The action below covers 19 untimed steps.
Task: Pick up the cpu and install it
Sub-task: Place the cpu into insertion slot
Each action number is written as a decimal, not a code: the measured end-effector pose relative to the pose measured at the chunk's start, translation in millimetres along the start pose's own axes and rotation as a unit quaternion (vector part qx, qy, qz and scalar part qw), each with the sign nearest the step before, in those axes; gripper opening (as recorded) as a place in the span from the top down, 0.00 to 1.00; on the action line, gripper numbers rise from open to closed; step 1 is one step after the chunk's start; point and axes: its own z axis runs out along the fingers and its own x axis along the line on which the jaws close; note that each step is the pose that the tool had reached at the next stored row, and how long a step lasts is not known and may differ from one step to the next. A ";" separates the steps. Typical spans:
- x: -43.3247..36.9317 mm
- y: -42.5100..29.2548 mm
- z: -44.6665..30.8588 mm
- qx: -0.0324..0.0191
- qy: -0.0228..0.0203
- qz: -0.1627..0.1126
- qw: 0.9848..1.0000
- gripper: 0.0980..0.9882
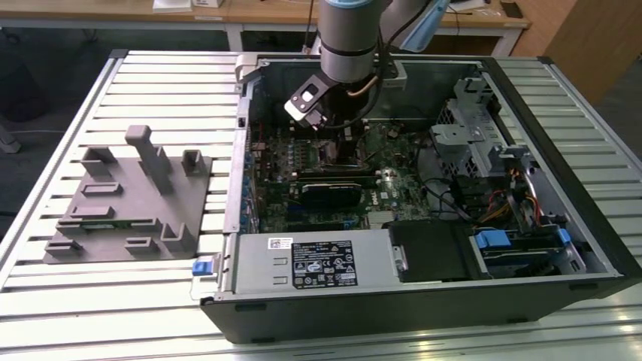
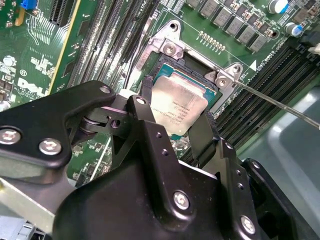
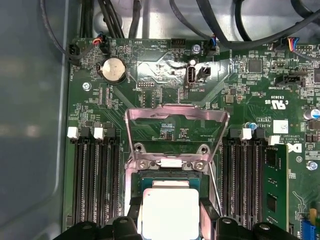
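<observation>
One chip gripped over its socket

Exterior view: the arm [image 1: 346, 37] reaches down into an open computer case [image 1: 401, 320] lying on a slatted table [image 1: 150, 83]. The gripper [image 1: 336, 143] hangs low over the motherboard [image 1: 386, 147]. A grey fixture [image 1: 131, 195] sits on the table at the exterior view's left, well apart from the gripper.

Second wrist view: two black fingers [image 2: 146, 95] press on opposite edges of the cpu [image 2: 182, 105], grasping it. The cpu lies flat, silver top up, inside the socket frame [image 2: 167, 47]. It is square, so it has no long side, and its edges run parallel to the frame. I cannot tell whether it is fully seated.

First wrist view: the cpu [image 3: 170, 210] sits between the fingers [image 3: 209, 212]. The metal lid [image 3: 175, 112] stands raised just beyond it, and memory slots [image 3: 95, 180] run along both sides.
</observation>
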 end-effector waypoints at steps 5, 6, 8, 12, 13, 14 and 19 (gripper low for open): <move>0.0 -0.1 2.8 0.000 0.000 0.001 1.000 0.50; 0.0 -0.1 3.3 0.000 0.000 0.001 1.000 0.50; -0.1 -0.2 4.1 0.000 0.000 0.001 1.000 0.50; -0.1 -0.2 6.0 0.000 0.000 0.002 1.000 0.50; -0.1 -0.3 6.3 0.000 0.000 0.002 1.000 0.50; -0.1 -0.3 6.3 0.000 0.000 0.002 1.000 0.50; -0.1 -0.3 6.4 0.000 0.000 0.002 1.000 0.50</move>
